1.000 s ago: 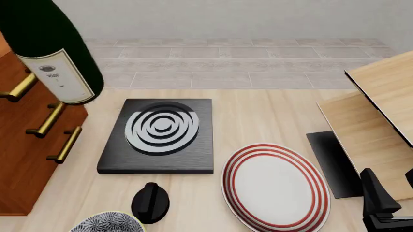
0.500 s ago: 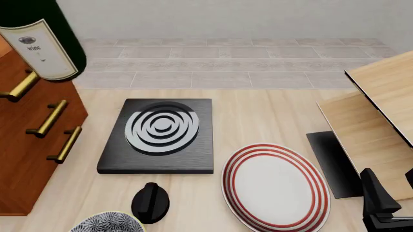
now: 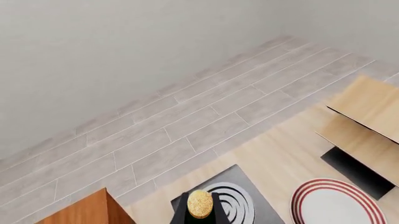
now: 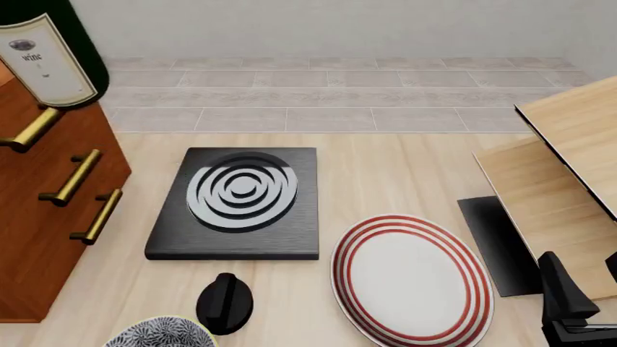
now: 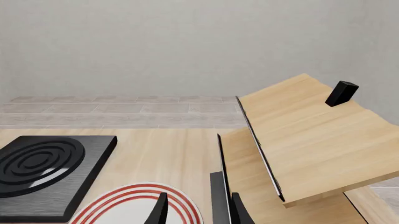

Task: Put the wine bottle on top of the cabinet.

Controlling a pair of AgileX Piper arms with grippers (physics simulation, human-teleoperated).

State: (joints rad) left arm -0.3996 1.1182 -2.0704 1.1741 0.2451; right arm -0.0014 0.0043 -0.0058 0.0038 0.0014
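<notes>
The wine bottle (image 4: 50, 52), dark green with a white label, hangs at the front view's top left, over the upper edge of the reddish-brown cabinet (image 4: 43, 210) with its brass handles. Its neck runs out of that view. In the left wrist view its tan cork (image 3: 200, 204) sits between dark fingers (image 3: 181, 216) at the picture's edge, so my left gripper (image 3: 200, 219) is shut on the bottle. A corner of the cabinet top (image 3: 84, 211) shows beside it. My right gripper (image 4: 581, 269) rests open at the near right, holding nothing.
A black stove plate with grey rings (image 4: 236, 202) lies mid-table. A red-rimmed white plate (image 4: 412, 278) lies in front of it. A black knob (image 4: 225, 302) and a patterned bowl (image 4: 159, 334) are at the near edge. Pale wood boards (image 4: 568, 173) and a black mat (image 4: 496, 242) stand right.
The wine bottle has moved up and to the left, from beside the cabinet's front to over its top edge. The right arm has not moved.
</notes>
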